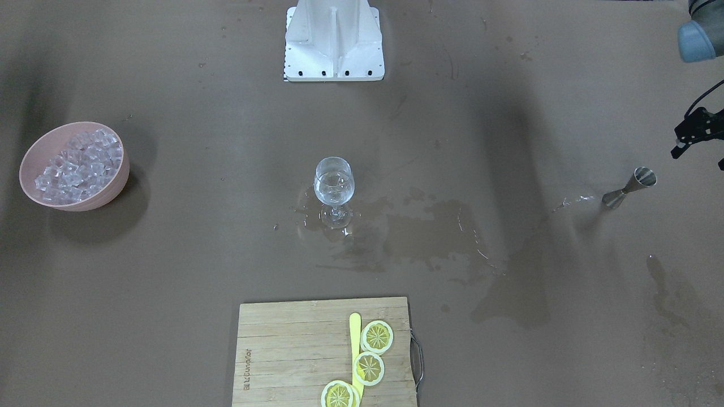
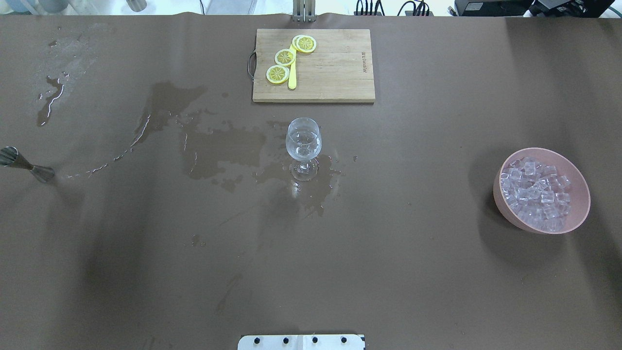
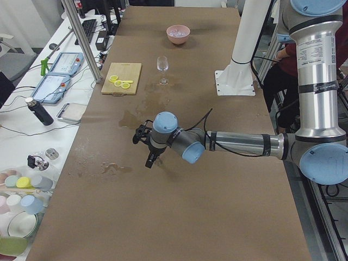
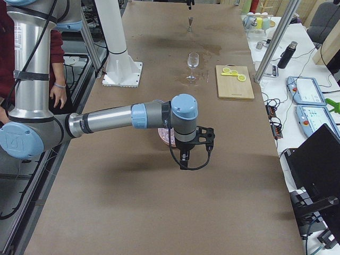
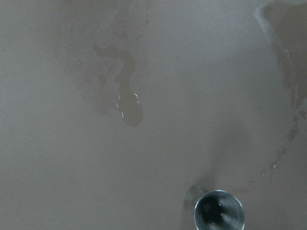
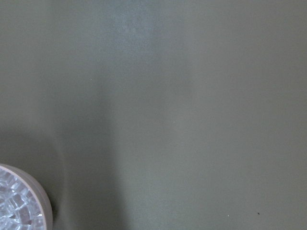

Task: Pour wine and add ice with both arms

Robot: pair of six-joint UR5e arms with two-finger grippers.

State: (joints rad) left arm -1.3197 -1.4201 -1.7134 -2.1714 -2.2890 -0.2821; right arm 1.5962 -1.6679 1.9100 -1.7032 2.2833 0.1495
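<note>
Got a wine glass [image 1: 334, 183] standing upright in the middle of the worktop [image 1: 169, 271], with a small pool of clear wine [image 1: 332, 193] low in the glass. Planted right in a wet patch [image 1: 418, 229] as well, with more splashes trailing off toward the jigger [image 1: 629, 188]. Found the ice [image 1: 79, 165] heaped in a pink bowl [image 1: 120, 180] over on the robot's right, well apart from the glass. Spotted the jigger upright on the robot's left, also well apart from the glass. Looking almost straight down its open mouth from the left wrist camera, at the bottom edge of that view.

The left gripper [image 3: 148, 157] is open. Only catching it side-on from the end of the worktop and clipped at the edge of the front view. Hanging in the air above the worktop near the jigger, not touching it. Same deal with the right gripper [image 4: 194, 151]: only visible from the side camera, hovering over the worktop just beside the pink bowl, and open too. Just a corner of the bowl and some cubes in the right wrist view.

Also seeing a wooden cutting board [image 1: 283, 350] past the glass on the side away from the robot, carrying a few lemon slices [image 1: 369, 368] and a yellow stick [image 1: 355, 339]. And a white base plate [image 1: 334, 51] at the robot's edge.
</note>
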